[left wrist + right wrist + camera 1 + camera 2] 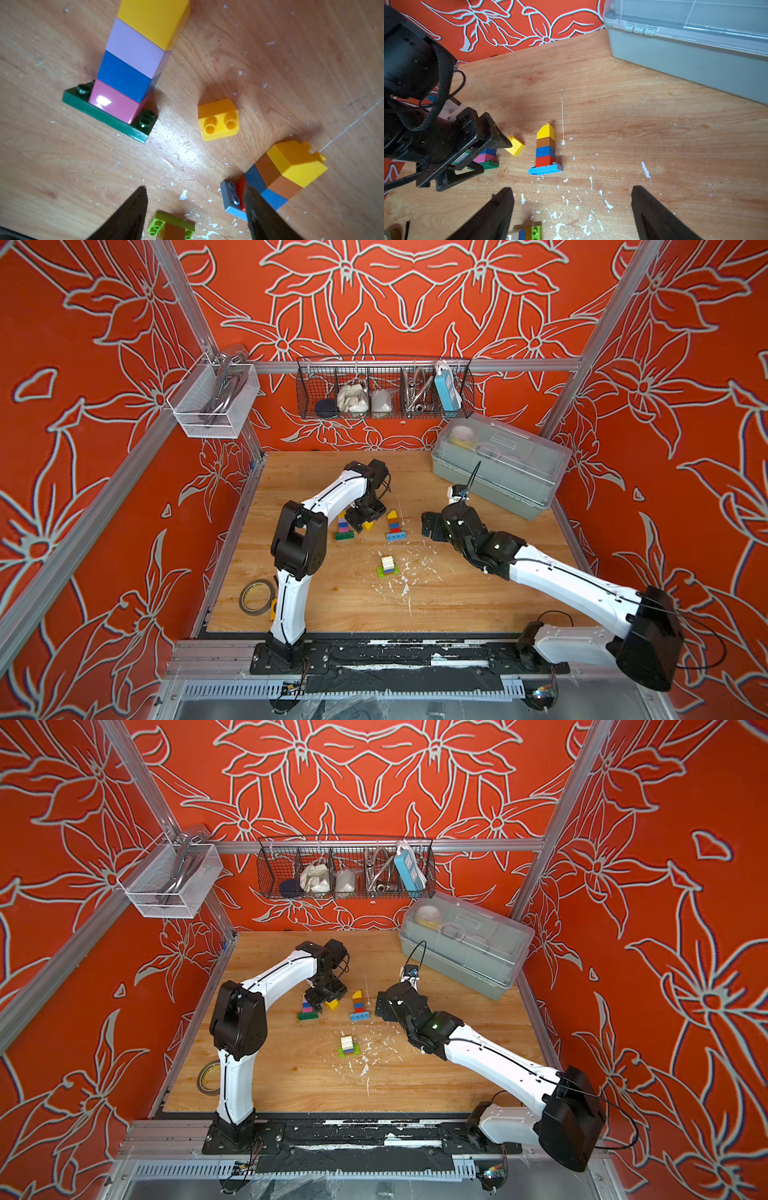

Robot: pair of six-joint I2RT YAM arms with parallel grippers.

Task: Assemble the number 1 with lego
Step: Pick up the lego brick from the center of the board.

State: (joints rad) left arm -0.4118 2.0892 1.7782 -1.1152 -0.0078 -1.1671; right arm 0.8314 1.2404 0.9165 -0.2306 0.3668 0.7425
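— where can you move?
— the table (332,605) is mostly bare on the near side. the box (498,477) sits far on my right, near my right arm. the tape (257,596) lies at the left edge, beside my left arm. white flecks (645,170) lie around the middle.
— where is the lego?
— the green tower (124,83) stands on a dark green base: pink, blue, lilac, yellow. the yellow brick (218,119) lies loose just beside it. the blue tower (545,149) stands near them on a light blue base: red, blue, brown, yellow on top. the lime stack (387,565) is nearer to me, apart from the rest.
— and your hands?
— my left hand (196,193) hangs close by the green tower and the yellow brick, fingers apart, nothing between them. my right hand (572,188) is to the right of the blue tower, fingers spread wide, holding nothing.
— what can't you see?
— in both top views my left hand covers the top of the green tower. i cannot tell if it touches it. in the left wrist view the tower's yellow top is cut off, and one finger hides part of the blue tower. in the right wrist view my left arm hides most of the green tower. the lime stack is cut off in both wrist views.
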